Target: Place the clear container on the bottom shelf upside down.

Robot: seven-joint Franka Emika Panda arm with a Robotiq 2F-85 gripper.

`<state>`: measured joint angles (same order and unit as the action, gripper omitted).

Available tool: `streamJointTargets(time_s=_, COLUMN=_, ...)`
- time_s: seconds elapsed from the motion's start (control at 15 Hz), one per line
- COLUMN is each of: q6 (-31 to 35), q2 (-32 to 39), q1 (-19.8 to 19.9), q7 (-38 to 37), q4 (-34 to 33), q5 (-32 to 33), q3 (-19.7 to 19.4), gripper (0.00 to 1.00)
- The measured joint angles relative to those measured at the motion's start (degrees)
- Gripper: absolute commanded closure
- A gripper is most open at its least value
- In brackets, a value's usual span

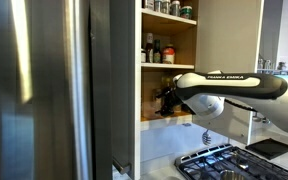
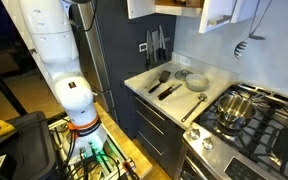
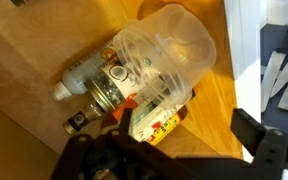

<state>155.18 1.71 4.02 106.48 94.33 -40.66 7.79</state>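
Gripper (image 3: 172,150): jaws wide apart, empty | clear container (image 3: 169,55): see-through ribbed plastic cylinder, rests on bottom shelf (image 3: 24,90), smooth pale wood, touching small bottles (image 3: 84,75) | upright or inverted: cannot tell

Clear container (image 3: 169,50), a colourless see-through plastic-looking cup, stands on the pale-wood bottom shelf (image 3: 24,80) toward one o'clock in the wrist view, small bottles (image 3: 89,80) just beside it at seven o'clock.

Bottles (image 3: 149,125) crowd the clear container (image 3: 169,50) from six to nine o'clock. Bare bottom shelf (image 3: 220,95) lies open for my fingers (image 3: 260,146) at three o'clock.
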Motion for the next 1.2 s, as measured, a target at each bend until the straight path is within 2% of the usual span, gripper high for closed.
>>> streamJointTargets(time_s=0.33, q6=0.00, q2=1.01, q1=-0.01, q7=8.84, q4=-0.34, q5=2.61, q3=0.00, gripper=0.00)
streamJointTargets(time_s=0.4, q6=0.00, q2=1.16, q1=-0.01, q7=9.98, q4=-0.56, q5=2.93, q3=0.00, gripper=0.05)
streamJointTargets(time_s=0.47, q6=0.00, q2=1.33, q1=-0.01, q7=10.83, q4=-0.79, q5=3.47, q3=0.00, gripper=0.15)
streamJointTargets(time_s=0.53, q6=0.00, q2=1.50, q1=-0.01, q7=11.33, q4=-1.03, q5=4.01, q3=0.00, gripper=0.21)
streamJointTargets(time_s=0.6, q6=0.00, q2=1.67, q1=-0.01, q7=11.65, q4=-1.23, q5=4.62, q3=-0.01, gripper=0.20)
streamJointTargets(time_s=0.67, q6=0.00, q2=1.84, q1=0.00, q7=11.74, q4=-1.39, q5=5.48, q3=-0.03, gripper=0.10)
streamJointTargets(time_s=0.87, q6=0.00, q2=2.42, q1=0.03, q7=11.73, q4=-1.70, q5=8.31, q3=-0.18, gripper=0.00)
streamJointTargets(time_s=1.13, q6=0.00, q2=3.78, q1=0.01, q7=11.56, q4=-3.20, q5=11.68, q3=-0.22, gripper=0.00)
streamJointTargets(time_s=1.2, q6=0.00, q2=4.17, q1=-0.03, q7=11.45, q4=-3.77, q5=12.41, q3=-0.22, gripper=0.03)
